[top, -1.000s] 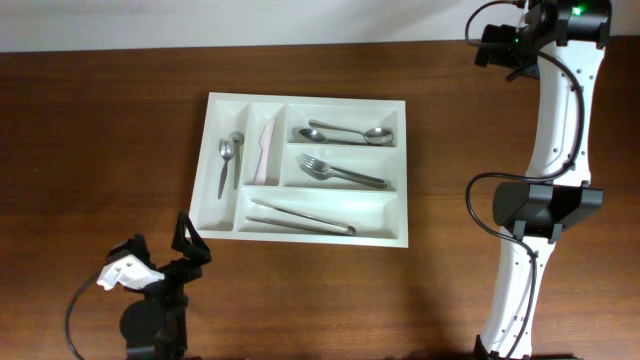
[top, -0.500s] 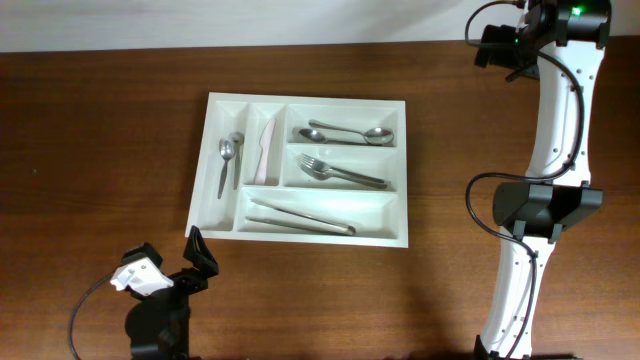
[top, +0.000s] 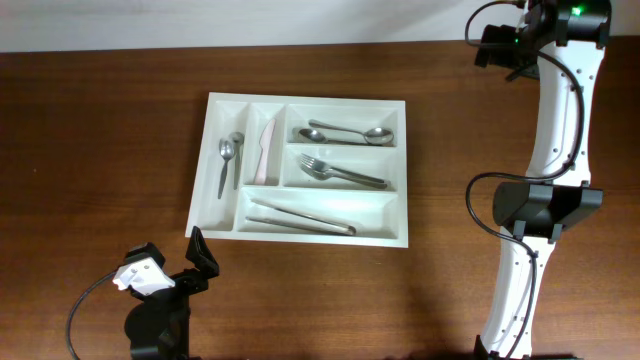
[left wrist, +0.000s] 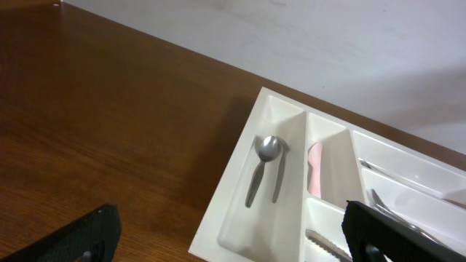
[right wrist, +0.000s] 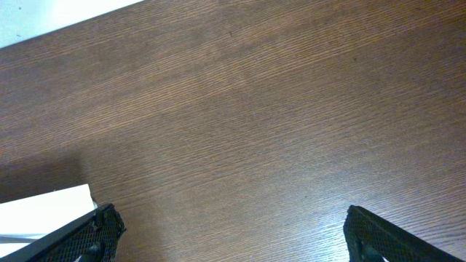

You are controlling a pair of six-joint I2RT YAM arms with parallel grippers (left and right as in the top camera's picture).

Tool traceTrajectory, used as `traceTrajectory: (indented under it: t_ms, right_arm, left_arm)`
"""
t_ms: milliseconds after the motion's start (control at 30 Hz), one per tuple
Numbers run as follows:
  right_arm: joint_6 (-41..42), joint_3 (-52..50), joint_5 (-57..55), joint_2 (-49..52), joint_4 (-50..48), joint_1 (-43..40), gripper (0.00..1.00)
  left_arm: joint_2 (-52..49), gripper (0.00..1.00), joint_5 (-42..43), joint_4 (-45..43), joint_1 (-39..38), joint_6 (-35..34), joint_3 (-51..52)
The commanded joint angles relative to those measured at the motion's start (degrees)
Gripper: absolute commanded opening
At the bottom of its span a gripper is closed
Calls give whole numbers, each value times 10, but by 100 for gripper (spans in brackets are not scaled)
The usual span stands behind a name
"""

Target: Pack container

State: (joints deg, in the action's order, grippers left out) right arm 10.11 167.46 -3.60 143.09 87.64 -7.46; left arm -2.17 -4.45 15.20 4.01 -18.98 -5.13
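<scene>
The container [top: 300,104], a white five-compartment cutlery tray, lies mid-table. Two small spoons [top: 229,160] lie in its far-left narrow slot and a pink knife [top: 265,152] in the narrow slot beside them. Larger spoons [top: 345,132], forks [top: 340,174] and tongs [top: 300,217] fill the three long slots. My left gripper [top: 196,252] is open and empty, just off the tray's front-left corner; its wrist view shows the tray [left wrist: 218,211], spoons [left wrist: 263,175] and knife [left wrist: 314,169]. My right gripper [right wrist: 231,236] is open and empty over bare wood, right of a white tray corner [right wrist: 44,204].
The dark wooden table [top: 100,140] runs to a white wall at the back. The right arm [top: 545,200] stands along the right side of the table, its cable loops hanging near the tray's right end.
The left gripper has pulled back toward the table's front edge and turned slightly, mostly in the first half second. The right arm and the tray's contents have not moved.
</scene>
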Motion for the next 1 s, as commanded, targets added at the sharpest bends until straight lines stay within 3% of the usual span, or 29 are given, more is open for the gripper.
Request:
traceTrajectory:
  t_ms: [0,400,667,867,967]
  right_arm:
    - [1,5,-2,-9,0,3,99]
    - [0,6,-2,-15,0,6,99]
    - [0,-5,-2,-144,0,19,99]
    - [1,-202,6,-346,-35,19,99]
    - [1,-377,4,-481,-148,18,99]
  left_arm:
    - [6,99,6,-2,3,13,5]
    - [6,99,6,-2,3,13,5]
    - [6,99,6,-2,3,13,5]
    - [6,99,6,-2,3,13,5]
    - [6,99,6,-2,3,13,5]
